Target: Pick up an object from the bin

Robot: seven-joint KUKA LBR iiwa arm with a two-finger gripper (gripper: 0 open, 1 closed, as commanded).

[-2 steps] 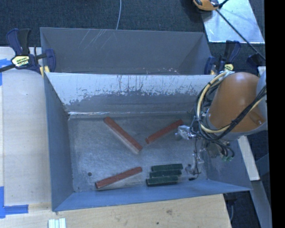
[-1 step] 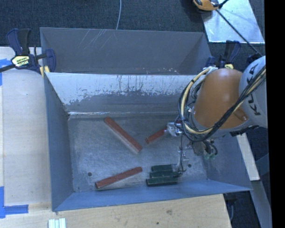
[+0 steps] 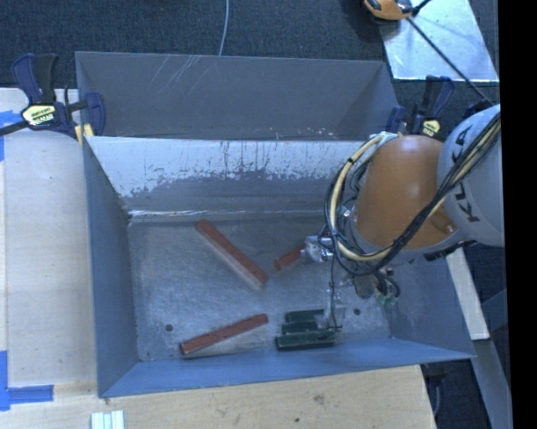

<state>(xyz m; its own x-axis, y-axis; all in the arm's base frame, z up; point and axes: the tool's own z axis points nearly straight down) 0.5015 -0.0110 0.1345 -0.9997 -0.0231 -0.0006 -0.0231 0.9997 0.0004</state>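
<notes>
My gripper [image 3: 333,313] hangs low at the front right of the bin, under the arm's orange cover. Its tip is right at the right end of a dark green, blocky flat object [image 3: 301,332] that lies by the bin's front wall. Whether it touches that object I cannot make out. A short reddish-brown piece [image 3: 288,259] lies a little behind and to the left of the gripper, near the wrist.
A long brown stick [image 3: 231,253] lies slantwise in the middle of the bin floor. A second brown stick [image 3: 223,335] lies along the front wall, left of the dark object. The arm and its cables cover the bin's right side.
</notes>
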